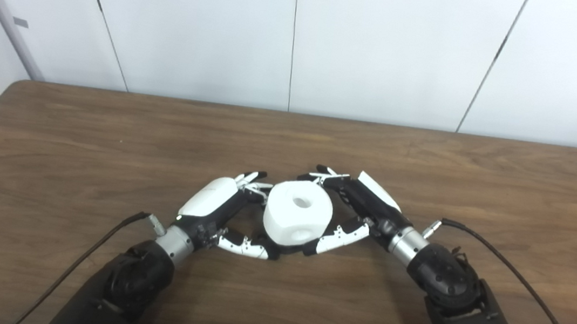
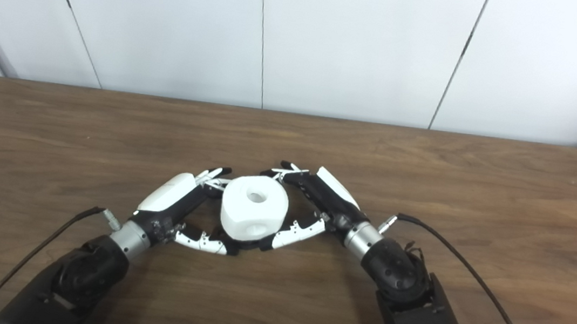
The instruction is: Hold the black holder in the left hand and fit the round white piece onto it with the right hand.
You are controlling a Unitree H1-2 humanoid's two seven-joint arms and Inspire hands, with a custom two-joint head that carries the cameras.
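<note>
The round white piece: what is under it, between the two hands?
Under the round white piece only a thin dark sliver shows at its base, between the thumbs of the left hand and right hand. Whether that is the black holder cannot be told; the piece covers it.

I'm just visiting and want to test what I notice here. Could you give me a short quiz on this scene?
1. True or false: the round white piece lies alone on the table, away from both hands.
2. What shows on top of the white piece? A) a hole B) a red knob C) a label
3. Fill in: the left hand and right hand close on the piece from ____ sides.

Key: 1 false; 2 A; 3 opposite. The black holder is mostly hidden beneath the piece.
</note>
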